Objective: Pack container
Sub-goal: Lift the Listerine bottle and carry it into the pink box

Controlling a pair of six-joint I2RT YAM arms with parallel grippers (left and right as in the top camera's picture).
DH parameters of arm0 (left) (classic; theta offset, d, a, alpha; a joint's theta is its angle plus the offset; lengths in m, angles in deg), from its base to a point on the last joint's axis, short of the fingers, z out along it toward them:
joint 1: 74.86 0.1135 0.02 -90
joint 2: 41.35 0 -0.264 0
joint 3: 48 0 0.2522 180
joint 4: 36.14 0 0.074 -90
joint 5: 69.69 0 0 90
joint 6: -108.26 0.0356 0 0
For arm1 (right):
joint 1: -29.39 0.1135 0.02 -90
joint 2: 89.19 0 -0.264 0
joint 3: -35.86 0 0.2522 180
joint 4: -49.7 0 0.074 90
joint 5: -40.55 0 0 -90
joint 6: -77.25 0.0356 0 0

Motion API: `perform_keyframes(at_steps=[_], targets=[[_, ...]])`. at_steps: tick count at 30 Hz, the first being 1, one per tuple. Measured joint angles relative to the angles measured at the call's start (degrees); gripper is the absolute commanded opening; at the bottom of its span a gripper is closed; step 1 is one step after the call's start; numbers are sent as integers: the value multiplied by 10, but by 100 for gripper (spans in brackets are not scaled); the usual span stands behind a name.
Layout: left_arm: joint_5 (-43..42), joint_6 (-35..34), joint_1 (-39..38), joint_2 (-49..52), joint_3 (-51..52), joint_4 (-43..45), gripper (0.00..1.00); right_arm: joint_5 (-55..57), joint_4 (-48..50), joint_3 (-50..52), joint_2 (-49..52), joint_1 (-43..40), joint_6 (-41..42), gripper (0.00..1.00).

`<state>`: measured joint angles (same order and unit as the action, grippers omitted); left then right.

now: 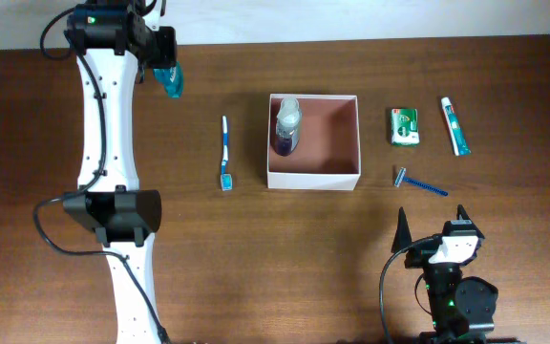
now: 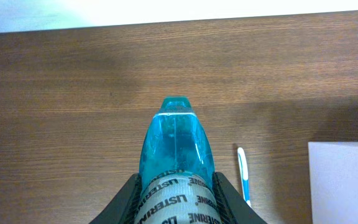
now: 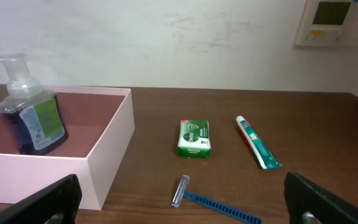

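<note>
The container [image 1: 313, 177] is a square white box with a pinkish-brown inside at the table's middle. A pump soap bottle [image 1: 287, 125] lies in its left part; it also shows in the right wrist view [image 3: 32, 118]. My left gripper [image 1: 168, 76] is shut on a blue Listerine mouthwash bottle [image 2: 176, 155] and holds it above the table at the far left. My right gripper [image 1: 435, 234] is open and empty near the front right. A blue razor [image 3: 213, 200] lies ahead of it.
A blue and white toothbrush [image 1: 225, 153] lies left of the container. A green soap packet [image 1: 405, 126], a toothpaste tube [image 1: 454, 125] and the razor [image 1: 420, 182] lie to its right.
</note>
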<state>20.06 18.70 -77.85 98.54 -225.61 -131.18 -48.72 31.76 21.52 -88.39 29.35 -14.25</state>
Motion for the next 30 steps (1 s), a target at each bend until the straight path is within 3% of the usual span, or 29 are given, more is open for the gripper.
perform_keyframes(at_steps=[8, 21, 30], targets=[[-2, 0, -45, -25, 0, 11, 5, 0, 0, 0, 0, 0, 0, 98], [9, 0, -216, -215, -10, 109, 2, 0, 0, 0, 0, 0, 0, 99], [5, 0, -274, -213, -5, 107, 3, 0, 0, 0, 0, 0, 0, 99]])
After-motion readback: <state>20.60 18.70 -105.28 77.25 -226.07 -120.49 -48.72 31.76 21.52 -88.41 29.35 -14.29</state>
